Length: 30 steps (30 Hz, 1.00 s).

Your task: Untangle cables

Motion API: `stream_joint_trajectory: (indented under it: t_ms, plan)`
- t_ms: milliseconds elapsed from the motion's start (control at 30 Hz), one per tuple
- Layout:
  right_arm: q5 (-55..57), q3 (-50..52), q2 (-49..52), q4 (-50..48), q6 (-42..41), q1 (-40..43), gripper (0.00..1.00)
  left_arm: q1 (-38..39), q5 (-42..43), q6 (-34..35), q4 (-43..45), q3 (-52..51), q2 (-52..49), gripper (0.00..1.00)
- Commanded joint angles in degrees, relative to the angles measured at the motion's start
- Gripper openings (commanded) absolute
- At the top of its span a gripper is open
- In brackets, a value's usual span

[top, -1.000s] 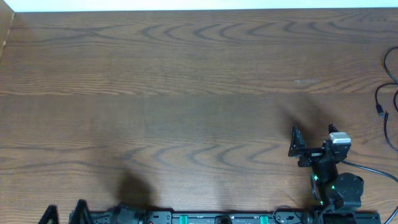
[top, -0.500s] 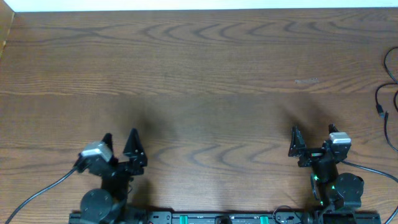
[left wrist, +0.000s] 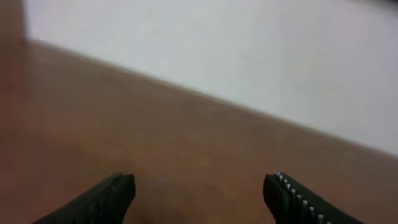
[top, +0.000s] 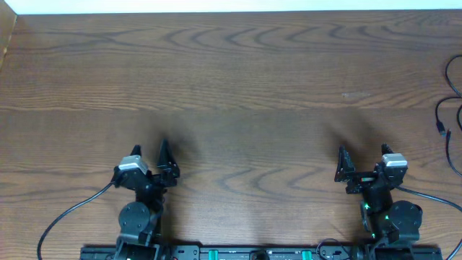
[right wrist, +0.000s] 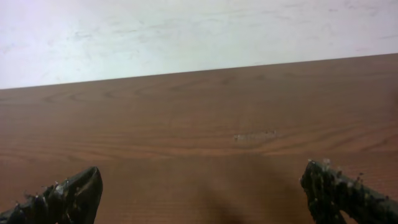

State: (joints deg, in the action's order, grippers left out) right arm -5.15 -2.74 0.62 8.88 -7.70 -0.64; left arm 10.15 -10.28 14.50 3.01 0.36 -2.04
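Observation:
The cables lie at the table's far right edge in the overhead view. A thin black cable loops there and ends in a small plug. A second thin cord curves just below it, partly cut off by the frame edge. My right gripper stands open near the front edge, well left of the cables, with nothing between its fingers. My left gripper is open and empty at the front left. Neither wrist view shows a cable.
The brown wooden table stretches to a white wall at the back. The arm bases and a black rail line the front edge. Thicker black robot wires trail from each arm.
The left arm has risen into view from the bottom edge and then shifted right and turned. The right arm has not moved.

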Motion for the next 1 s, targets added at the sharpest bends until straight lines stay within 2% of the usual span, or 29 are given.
stream_joint_trajectory:
  t_ms: [0, 100, 400, 967]
  plan:
    - [0.31, 0.20, -0.31, -0.02, -0.85, 0.31, 0.99, -3.89, 3.39, -1.16, -6.23, -0.13, 0.46, 0.72]
    - [0.31, 0.20, -0.31, -0.02, -0.83, 0.31, 0.99, -5.70, 4.98, -4.59, -6.88, -0.13, 0.39, 0.72]
    - [0.31, 0.20, -0.31, -0.02, -0.83, 0.31, 0.99, -5.86, 8.20, -4.59, -7.06, -0.13, 0.37, 0.72]
    - [0.31, 0.20, -0.31, -0.04, -0.83, 0.31, 0.99, -5.86, 8.17, -4.61, -7.06, -0.13, 0.31, 0.72]
